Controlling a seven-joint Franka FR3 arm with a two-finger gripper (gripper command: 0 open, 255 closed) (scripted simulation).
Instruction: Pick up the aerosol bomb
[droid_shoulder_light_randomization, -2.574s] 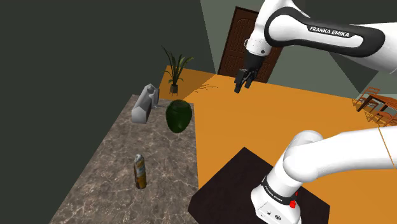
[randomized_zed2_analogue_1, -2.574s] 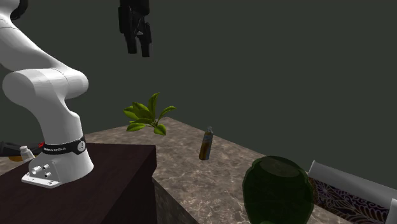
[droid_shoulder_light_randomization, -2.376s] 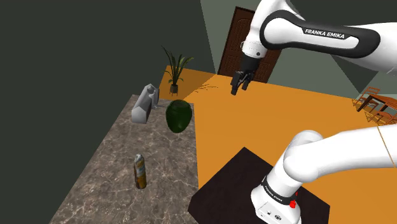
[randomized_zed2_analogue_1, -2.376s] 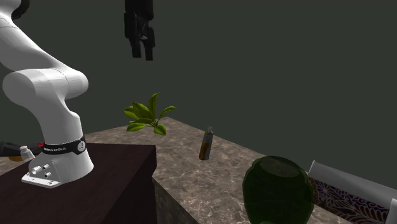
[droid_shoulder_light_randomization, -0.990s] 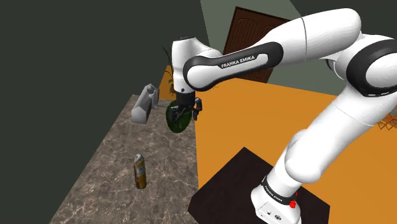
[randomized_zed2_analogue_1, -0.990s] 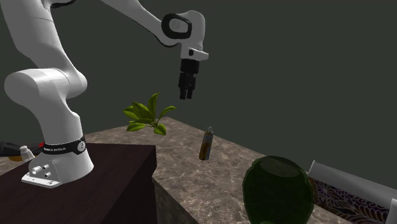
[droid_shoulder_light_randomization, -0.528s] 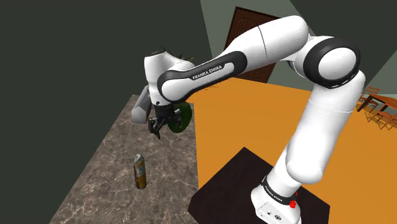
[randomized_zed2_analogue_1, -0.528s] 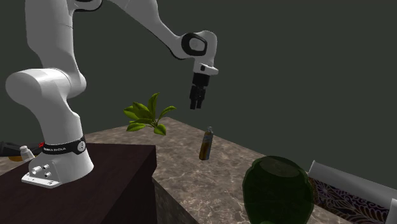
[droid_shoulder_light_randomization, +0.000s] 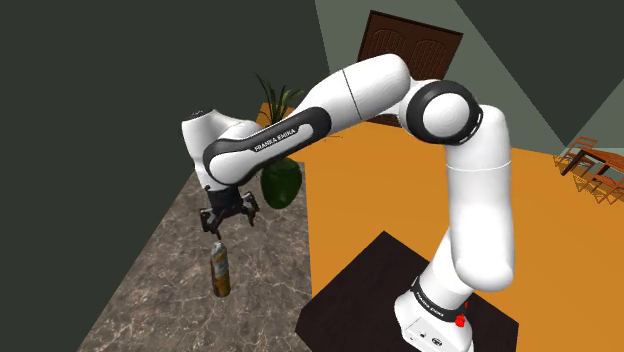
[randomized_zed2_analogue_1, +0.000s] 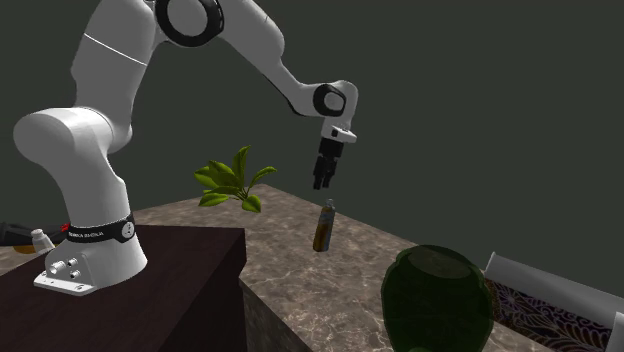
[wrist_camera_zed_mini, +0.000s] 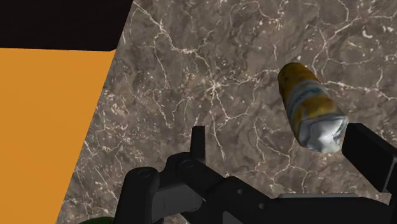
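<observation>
Shoulder view: the gripper (droid_shoulder_light_randomization: 222, 220) hovers over the counter (droid_shoulder_light_randomization: 265, 275) with its jaws apart. The can (droid_shoulder_light_randomization: 220, 271) stands upright at its 6 o'clock, near but untouched. Second exterior view: the gripper (randomized_zed2_analogue_1: 322, 181) hangs just above the can (randomized_zed2_analogue_1: 323, 227), which stands at 6 o'clock from it on the counter, with a small gap between them. Wrist view: the fingers (wrist_camera_zed_mini: 368, 156) stand wide, and the can (wrist_camera_zed_mini: 311, 108) sits close by one finger, inside the gap rather than out of it. I judge the approach mostly done. What I have left is centring over the can, descending, closing and lifting.
</observation>
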